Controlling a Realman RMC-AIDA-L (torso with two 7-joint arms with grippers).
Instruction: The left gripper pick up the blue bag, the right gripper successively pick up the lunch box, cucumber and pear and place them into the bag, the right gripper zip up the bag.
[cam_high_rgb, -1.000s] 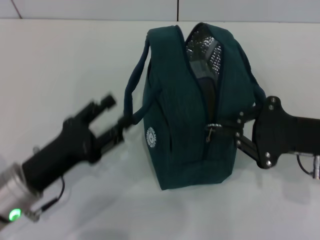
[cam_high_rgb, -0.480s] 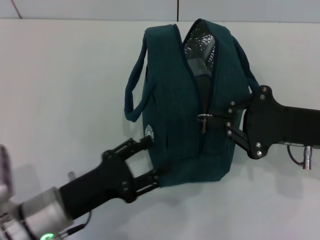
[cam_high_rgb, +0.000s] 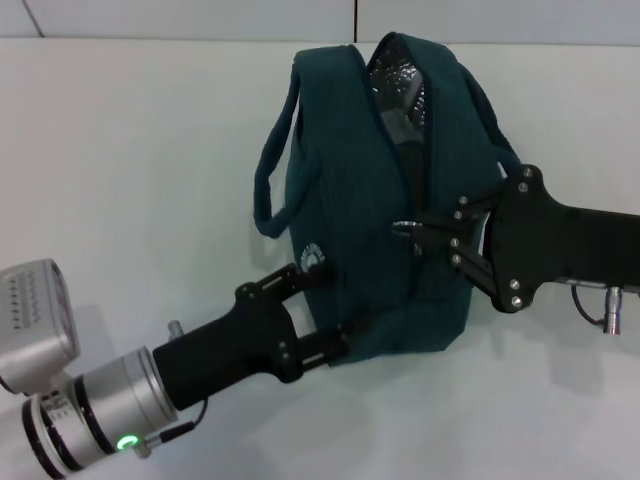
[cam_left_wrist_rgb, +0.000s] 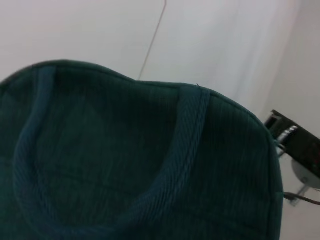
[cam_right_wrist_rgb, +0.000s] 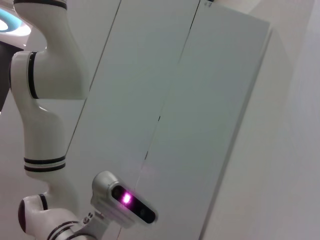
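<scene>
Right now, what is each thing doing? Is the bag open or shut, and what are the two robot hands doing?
blue bag: upright on the table, zipper partly closed, far end open showing silvery lining.
zipper pull: about midway along the top, at the right gripper's fingertips.
right gripper: at the zipper pull, pinching it.
left gripper: fingers spread, against the bag's lower near corner.

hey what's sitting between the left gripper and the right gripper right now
In the head view, the blue bag fills that stretch: the left gripper is at its near lower corner, the right gripper at its zipper.
</scene>
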